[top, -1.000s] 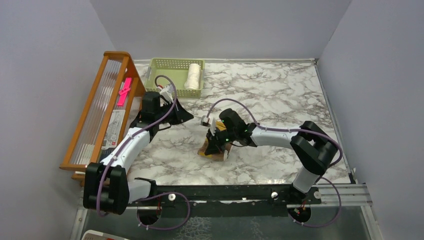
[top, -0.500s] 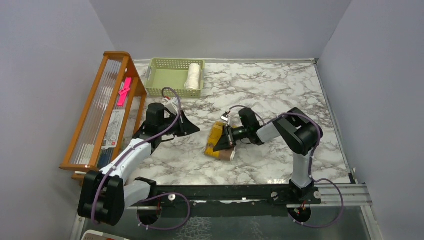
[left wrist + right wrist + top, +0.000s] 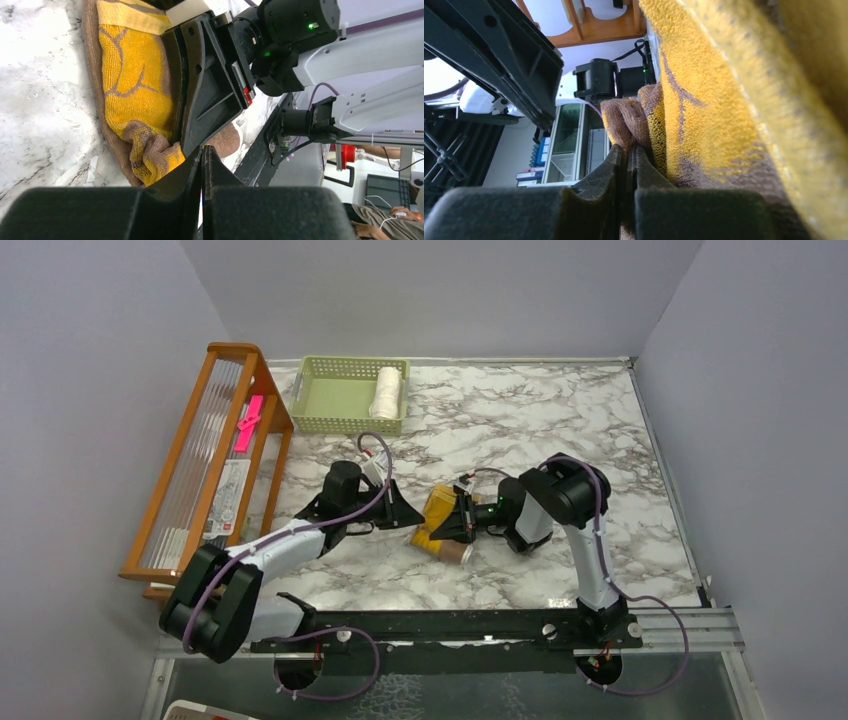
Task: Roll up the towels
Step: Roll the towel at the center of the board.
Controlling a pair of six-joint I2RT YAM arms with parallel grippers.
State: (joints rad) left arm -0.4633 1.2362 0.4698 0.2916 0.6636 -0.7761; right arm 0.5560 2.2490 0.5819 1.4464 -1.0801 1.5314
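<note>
The mustard-yellow towel [image 3: 437,508] is partly rolled at the table's middle, its brown end [image 3: 457,551] toward the front. My right gripper [image 3: 455,524] is shut on it, and in the right wrist view a brown fold [image 3: 626,122] is pinched between the fingertips [image 3: 628,150], with yellow cloth [image 3: 724,100] filling the right side. My left gripper [image 3: 408,516] sits just left of the towel, shut with nothing in it [image 3: 204,151], its tips beside the towel's crumpled corner [image 3: 150,155]. The cream-white towel [image 3: 387,390] lies rolled in the green basket [image 3: 345,423].
A wooden rack [image 3: 215,460] with papers and a pink item stands along the left edge. The green basket stands at the back left of the marble table [image 3: 560,420]. Grey walls close the sides and back.
My left arm has swung right, up to the yellow towel. My right arm has folded in, turning its gripper nearly in place.
</note>
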